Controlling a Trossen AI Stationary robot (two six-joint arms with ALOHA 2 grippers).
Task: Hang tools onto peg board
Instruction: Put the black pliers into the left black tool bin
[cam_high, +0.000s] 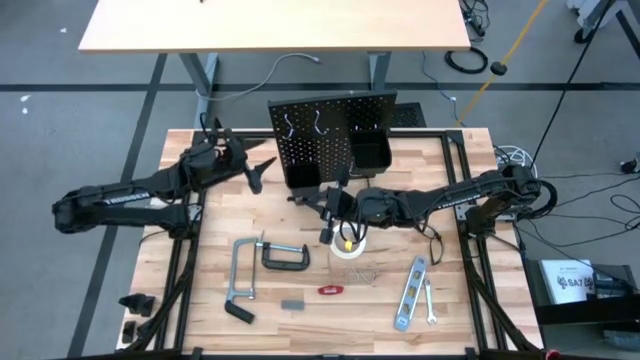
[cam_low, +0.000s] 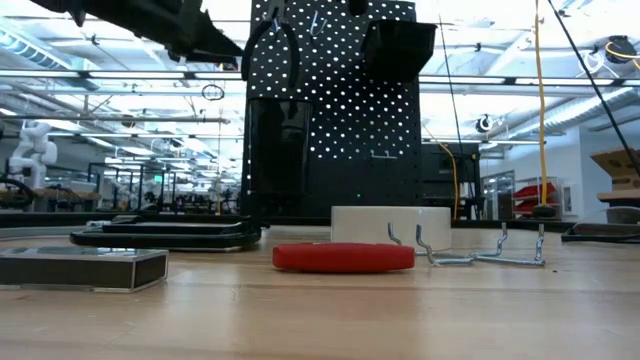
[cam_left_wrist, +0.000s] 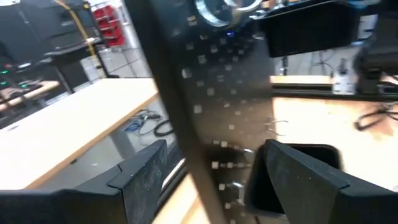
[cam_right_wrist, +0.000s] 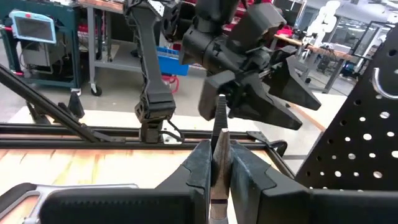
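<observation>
The black peg board (cam_high: 320, 140) stands upright at the table's far middle, with two box bins (cam_high: 372, 152); it also shows in the low view (cam_low: 340, 120). My left gripper (cam_high: 248, 165) is at the board's left edge, open and empty; the black pliers (cam_high: 262, 172) show high at the board's left in the low view (cam_low: 275, 50). My right gripper (cam_high: 330, 205) is in front of the board, shut on the black pliers' jaws (cam_right_wrist: 221, 121). The white tape roll (cam_high: 350, 248), red-handled tool (cam_high: 332, 290), C-clamp (cam_high: 285, 255), hacksaw, level (cam_high: 410, 292) and wrench (cam_high: 430, 303) lie flat on the table. My left gripper has nothing between its two fingers (cam_left_wrist: 143, 180), coming level from the table's left. The pliers are clear of the table, in front of the board. My right gripper pinches the pliers' jaws (cam_right_wrist: 219, 155) between its two fingers, coming level from the table's right. The jaws stick up across the fingers, and the handles hang below. The pliers are lifted clear of the table.
Loose wire hooks (cam_high: 360, 273) lie in front of the tape roll, and a small grey block (cam_high: 292, 303) lies near the front. The low view shows the hooks (cam_low: 480, 255) and block (cam_low: 80, 268) close by. A second table (cam_high: 270, 25) stands beyond the far edge.
</observation>
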